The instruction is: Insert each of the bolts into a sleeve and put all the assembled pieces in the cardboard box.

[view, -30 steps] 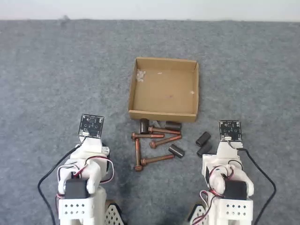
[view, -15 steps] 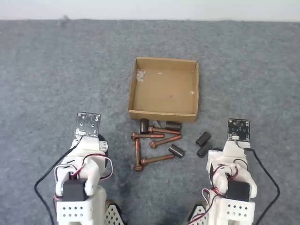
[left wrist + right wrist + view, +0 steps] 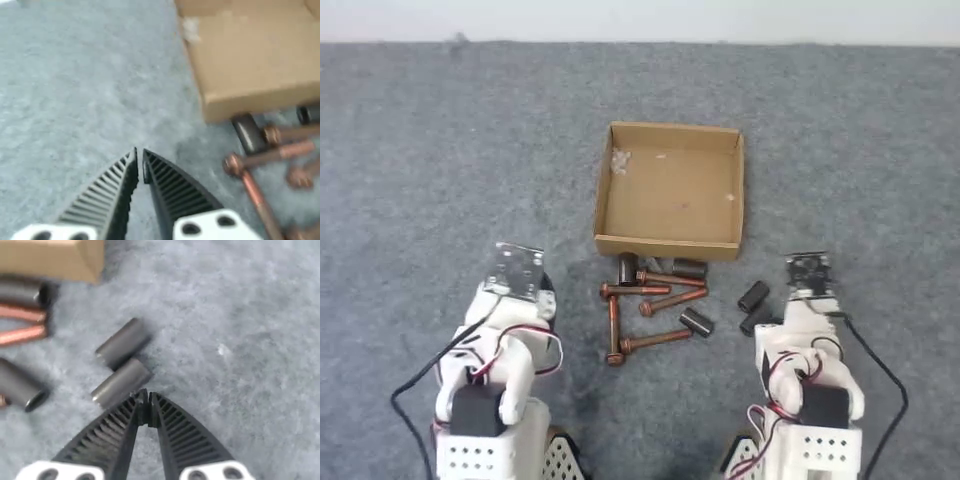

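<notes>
Both arms sit at the near edge of the grey counter (image 3: 440, 150). The left tool (image 3: 139, 159) is closed on nothing, its tips over the grey surface, off to the side of the bolts (image 3: 638, 290). The right tool (image 3: 148, 399) is also closed and empty, with its tips just beside one of two dark sleeves (image 3: 120, 382) lying next to each other. Farther out, between the arms, the copper bolts lie in a loose cluster with other sleeves among them. Beyond them stands the cardboard box (image 3: 670, 245), with its open top up.
</notes>
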{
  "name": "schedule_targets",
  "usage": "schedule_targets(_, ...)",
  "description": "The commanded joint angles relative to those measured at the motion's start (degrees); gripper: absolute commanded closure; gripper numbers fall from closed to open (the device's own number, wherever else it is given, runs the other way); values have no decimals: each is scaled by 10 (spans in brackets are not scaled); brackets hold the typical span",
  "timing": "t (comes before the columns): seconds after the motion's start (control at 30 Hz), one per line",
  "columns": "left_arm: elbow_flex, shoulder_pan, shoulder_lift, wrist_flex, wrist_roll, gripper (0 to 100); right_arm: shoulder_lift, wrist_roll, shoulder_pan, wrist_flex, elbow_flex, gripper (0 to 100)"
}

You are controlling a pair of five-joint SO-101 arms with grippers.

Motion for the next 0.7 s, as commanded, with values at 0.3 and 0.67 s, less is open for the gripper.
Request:
schedule_targets(0.3, -76, -13, 39, -25, 33, 976, -1, 52, -17, 3, -47, 992)
schedule_targets(0.67, -349, -11, 560, -90, 130, 976, -3, 52, -17, -1, -32, 922)
